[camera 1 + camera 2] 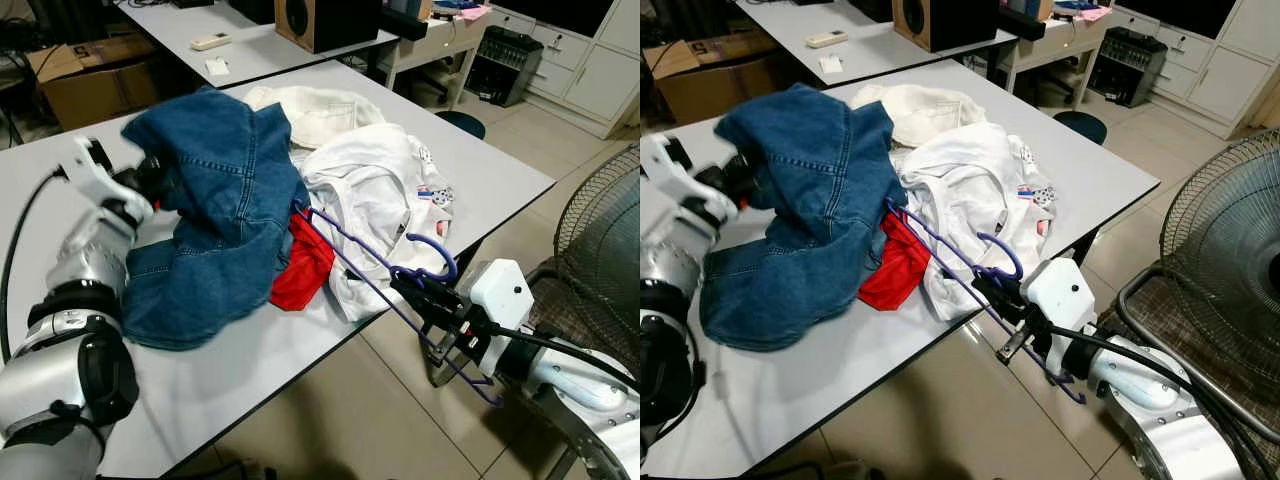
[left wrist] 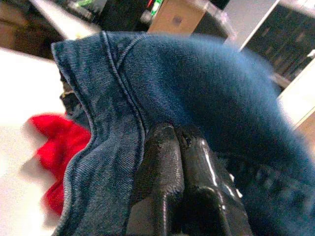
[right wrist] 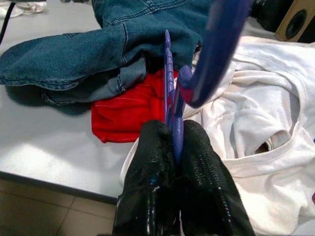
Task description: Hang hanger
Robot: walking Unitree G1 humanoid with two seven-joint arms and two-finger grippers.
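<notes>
- From the head views I see the whole pile on the grey table [image 1: 470,180]; my left wrist camera gives me only close denim, plus a scrap of red cloth beside it.
- My left gripper [image 2: 178,147] is clenched on a fold of the blue denim garment [image 1: 215,200], black fingers pressed together with the stitched seam running just above them. In the left eye view that gripper sits at about 9 o'clock of the pile, with the denim lifted into a hump there.
- My right gripper [image 3: 175,142] is clamped on the purple hanger [image 1: 375,262], one thin bar pinched between its textured black fingers (the right wrist view shows this grip plainly, where the head views show it only small).
- The hanger is one piece of slim, smooth purple plastic: its curved hook rises just above the gripper, and its long arm reaches from the table's near edge, at about 4 o'clock of the pile, up toward the middle, where its far end lies against the denim and the red garment [image 1: 303,265].
- Garments, counted: one heavy blue denim, one red, one thin white shirt [image 1: 375,195] with small printed marks, one cream piece [image 1: 315,110] at 12 o'clock.
- The red one lies flat, half tucked under the denim's edge and touching the white shirt.
- One wire-grille fan [image 1: 1225,225] stands on the tiled floor at 3 o'clock of the table.
</notes>
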